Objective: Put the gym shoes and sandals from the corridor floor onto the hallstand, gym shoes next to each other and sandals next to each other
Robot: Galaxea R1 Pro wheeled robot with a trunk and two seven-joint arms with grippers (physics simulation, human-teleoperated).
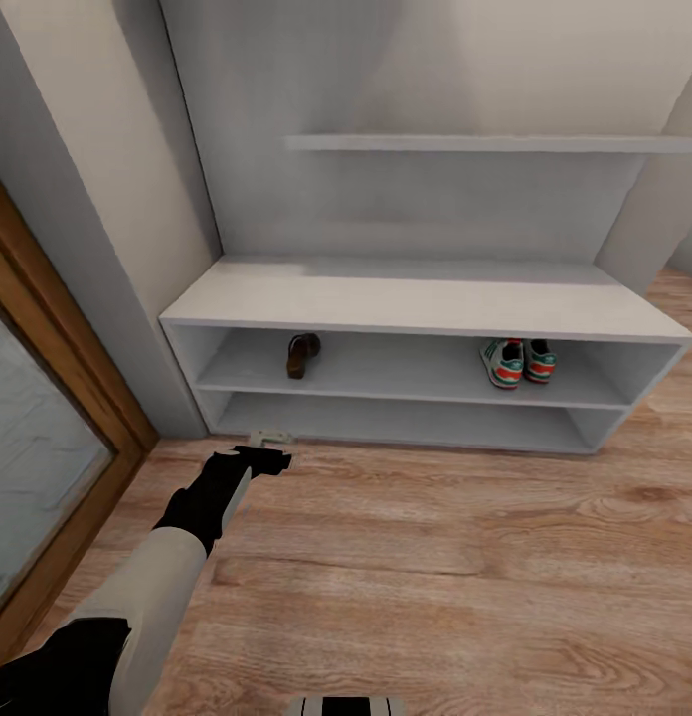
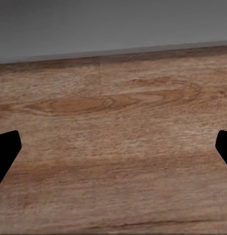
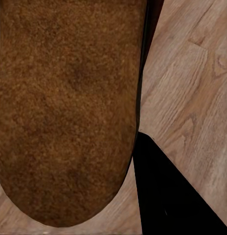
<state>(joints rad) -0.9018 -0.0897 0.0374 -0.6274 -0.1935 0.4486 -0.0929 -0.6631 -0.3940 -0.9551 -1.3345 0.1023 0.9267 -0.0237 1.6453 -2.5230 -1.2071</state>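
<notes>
Holding the second sandal [image 3: 69, 112] in your right arm's wrist view, you have it pressed right up against the camera; its tan underside or footbed runs lengthwise along the finger direction, rounded end toward 6 o'clock in that picture; a dark finger [image 3: 167, 191] shows just beside it at about 4 o'clock; whether the right claw is clamped on the sandal I cannot tell, though it reads as carried, since the corridor floor [image 3: 192, 88] lies behind it.

In the head view the hallstand [image 1: 426, 298] sits ahead at 12 o'clock; the gym shoes [image 1: 517, 362] stand side by side, touching, in the upper slot toward 1 o'clock, heels out; the first sandal [image 1: 303, 355] lies in the same slot toward 11 o'clock, long axis pointing into the rack, well apart from the sneakers.

Your left gripper [image 1: 270, 444] hangs low over the floor just in front of the rack's bottom edge, directly below that shelved sandal; its fingers are spread wide and hold nothing, with bare planks between them in its wrist view.

Judgement: three of four are racked; the carried sandal needs to land beside its mate at 11 o'clock, parallel to it; the left arm is nearer that spot but empty, so expect a long cross-reach with the right, and watch for collision with the left arm.
</notes>
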